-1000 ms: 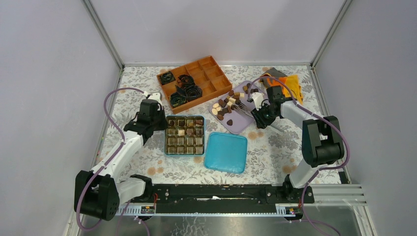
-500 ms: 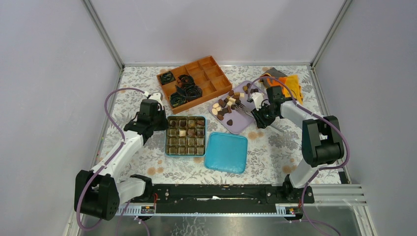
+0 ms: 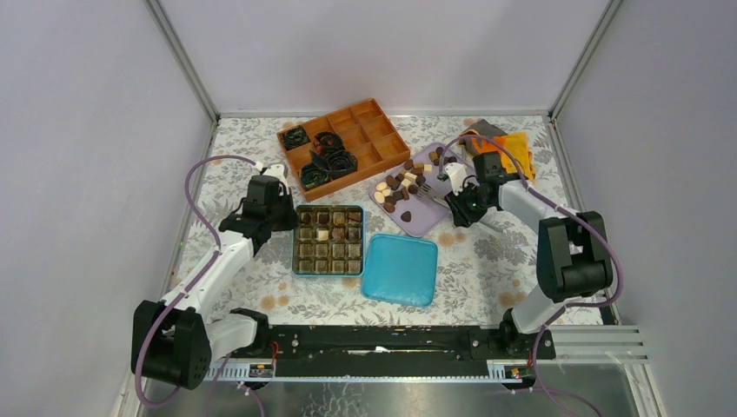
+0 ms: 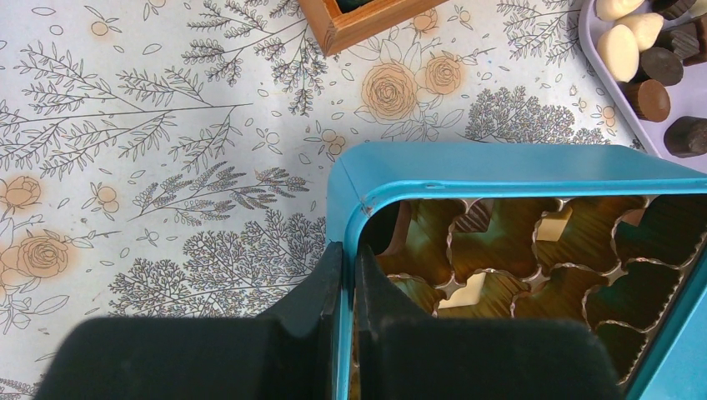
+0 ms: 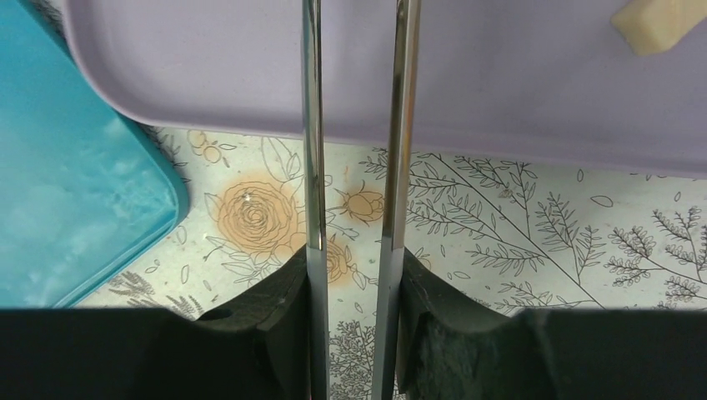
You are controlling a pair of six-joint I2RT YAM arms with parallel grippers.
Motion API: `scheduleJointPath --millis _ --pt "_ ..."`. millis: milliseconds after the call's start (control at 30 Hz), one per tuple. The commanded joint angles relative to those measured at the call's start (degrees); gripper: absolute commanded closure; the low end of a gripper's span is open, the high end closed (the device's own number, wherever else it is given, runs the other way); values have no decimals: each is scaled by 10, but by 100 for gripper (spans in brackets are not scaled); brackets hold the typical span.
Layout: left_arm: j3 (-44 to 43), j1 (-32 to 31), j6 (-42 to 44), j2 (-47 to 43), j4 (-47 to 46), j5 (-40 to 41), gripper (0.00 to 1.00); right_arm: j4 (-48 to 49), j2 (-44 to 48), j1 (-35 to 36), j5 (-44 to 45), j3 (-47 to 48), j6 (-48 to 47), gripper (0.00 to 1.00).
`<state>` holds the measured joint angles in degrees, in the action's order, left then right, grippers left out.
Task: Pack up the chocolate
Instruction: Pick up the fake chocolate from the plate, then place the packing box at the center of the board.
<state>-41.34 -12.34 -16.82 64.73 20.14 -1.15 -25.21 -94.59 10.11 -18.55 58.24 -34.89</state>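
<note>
A: Largest first. Layout?

B: Flower-printed table (image 3: 487,261) under all. At the far side, an orange divided tray (image 3: 382,130) with black paper cups (image 3: 335,161) in some compartments. Right of centre, a lilac tray (image 3: 421,217). Near centre, a teal tin (image 3: 293,243) of small moulded cells. Just beside it on the near right, its lid (image 3: 400,269), lying flat.

A: And the chocolate?

B: Mostly heaped on the far-left part of the lilac tray (image 3: 398,184), dark, mid brown and cream together. Some already seated in the tin's cells (image 3: 328,234), with several cells seemingly bare from the left wrist view. Probably part-way through packing.

A: Handling?

B: Judged light, rigid, smooth-sided, easy to scuff or chip. Likely to skid on the tray's slick floor if nudged. Best taken across two opposite flanks, low down, with mild pressure. Rounded ones apt to squirt out if pinched off-centre.

A: Now the claws.

B: Left claw (image 4: 348,267): closed tight over the tin's left wall near the far corner, one finger outside, one inside, probably to steady it. Right claw (image 5: 350,283): squeezed around a pair of metal tongs (image 5: 310,125), blades apart, reaching over the lilac tray's near rim. Nothing seen between the blades in the right wrist view. Tips out of frame there, so cannot tell of contact with any piece. One cream piece (image 5: 659,21) off to the right, clear of the blades.
</note>
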Motion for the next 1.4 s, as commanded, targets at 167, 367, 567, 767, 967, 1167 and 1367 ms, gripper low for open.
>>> scheduleJointPath --millis 167,367,567,767,967,1167,1367 --pt "-10 -1 -13 -13 -45 -7 100 -16 66 -4 -54 1 -13 100" --pt "-10 -1 -13 -14 -45 -3 100 -25 108 -4 -99 0 -17 100" --pt "-11 -1 -16 -12 -50 -6 100 -68 149 -4 -138 20 -56 100" --pt "-15 -1 -17 -14 -58 -6 100 -129 173 4 -167 57 -115 100" --pt "-16 -1 -26 -12 -64 -19 100 -151 198 89 -143 81 -143 100" --pt "-17 -1 -27 -18 -67 -18 100 -180 164 209 -107 151 -149 100" --pt "-11 -1 -31 -28 -74 -17 100 -183 93 347 -35 208 -146 100"
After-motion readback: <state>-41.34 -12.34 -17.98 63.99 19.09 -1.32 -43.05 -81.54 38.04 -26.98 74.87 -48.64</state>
